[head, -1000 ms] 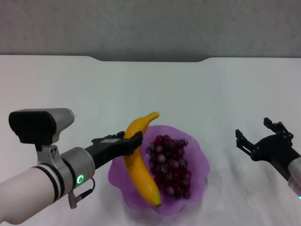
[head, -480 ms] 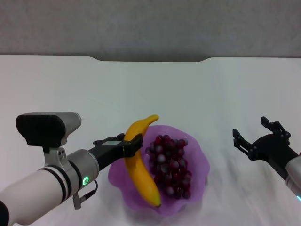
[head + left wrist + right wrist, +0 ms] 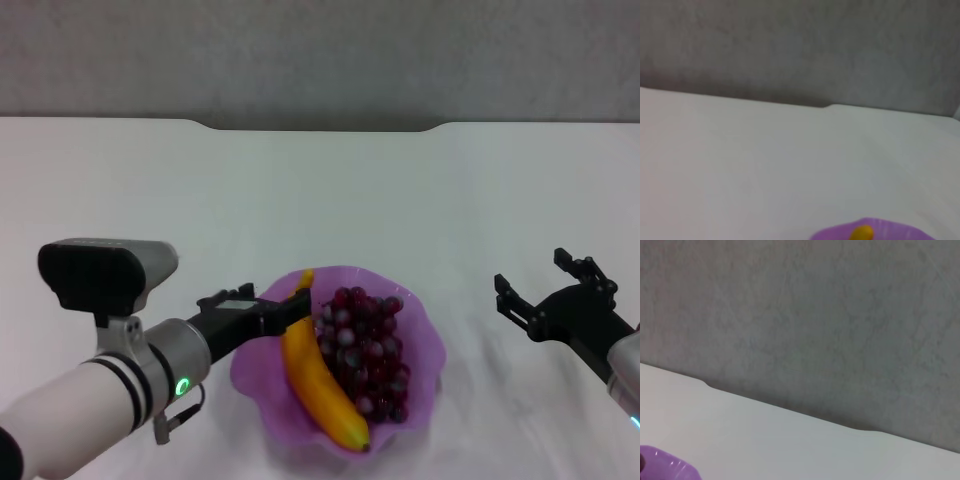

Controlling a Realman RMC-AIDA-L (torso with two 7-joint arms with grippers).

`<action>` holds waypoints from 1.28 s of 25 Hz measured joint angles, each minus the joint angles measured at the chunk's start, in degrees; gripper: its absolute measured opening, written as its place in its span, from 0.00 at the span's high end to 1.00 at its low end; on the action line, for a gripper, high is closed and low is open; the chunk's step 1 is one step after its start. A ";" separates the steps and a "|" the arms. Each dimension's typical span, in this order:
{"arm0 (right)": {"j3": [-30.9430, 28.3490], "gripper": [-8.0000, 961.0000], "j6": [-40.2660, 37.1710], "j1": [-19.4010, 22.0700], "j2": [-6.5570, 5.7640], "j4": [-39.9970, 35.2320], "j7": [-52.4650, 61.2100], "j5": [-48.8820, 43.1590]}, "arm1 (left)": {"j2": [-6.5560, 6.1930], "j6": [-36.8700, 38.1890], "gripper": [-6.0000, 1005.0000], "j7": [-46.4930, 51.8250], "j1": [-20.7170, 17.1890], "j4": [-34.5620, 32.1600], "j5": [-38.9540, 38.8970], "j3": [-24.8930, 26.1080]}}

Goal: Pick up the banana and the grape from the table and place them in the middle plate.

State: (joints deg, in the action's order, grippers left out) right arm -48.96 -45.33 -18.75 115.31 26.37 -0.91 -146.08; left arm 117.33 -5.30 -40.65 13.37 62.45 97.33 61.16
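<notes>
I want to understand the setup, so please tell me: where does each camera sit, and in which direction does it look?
Head view: sits on the robot's head, looks forward and down at the table; shows the left gripper at the middle plate, near the banana and the grape, and the open right gripper off to the plate's right.
Left wrist view: looks across the table to the grey wall; no robot parts show.
Right wrist view: the same outlook, no robot parts.
Shared: all three see the plate's purple rim.
</notes>
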 joint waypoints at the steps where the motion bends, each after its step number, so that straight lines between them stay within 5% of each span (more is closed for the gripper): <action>1: 0.00 0.08 0.00 0.06 0.00 0.00 -0.01 0.00 | -0.03 0.46 0.35 -0.72 -0.59 0.52 0.05 0.07; 2: 0.01 0.08 -0.01 0.10 0.00 -0.02 -0.01 -0.01 | -0.06 1.16 0.35 -1.71 -1.42 1.23 0.10 0.23; 5: 0.00 0.08 -0.06 0.14 0.00 -0.07 -0.02 0.01 | -0.15 5.15 0.12 -5.51 -5.54 4.47 0.13 1.29; 13: 0.00 0.08 0.04 0.07 -0.05 -0.15 -0.05 0.30 | -0.27 19.06 0.12 -11.44 -12.41 4.50 0.31 5.83; 17: 0.00 0.08 0.04 -0.07 -0.07 -0.20 -0.06 0.44 | -0.17 31.16 0.12 -6.44 -10.90 -4.67 4.88 4.43; 24: -0.44 0.08 -0.03 0.07 0.00 -0.42 -0.06 0.48 | 0.05 59.31 0.12 27.35 -4.69 -31.12 24.45 -8.38; 32: -0.53 0.08 0.25 0.65 0.00 -0.61 -0.06 0.45 | -0.16 66.06 0.12 40.65 -1.71 -42.96 29.37 -12.01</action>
State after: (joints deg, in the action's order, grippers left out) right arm -49.49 -45.09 -18.09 115.31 25.77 -0.97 -145.62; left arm 117.17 60.76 0.00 11.66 19.49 126.70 49.15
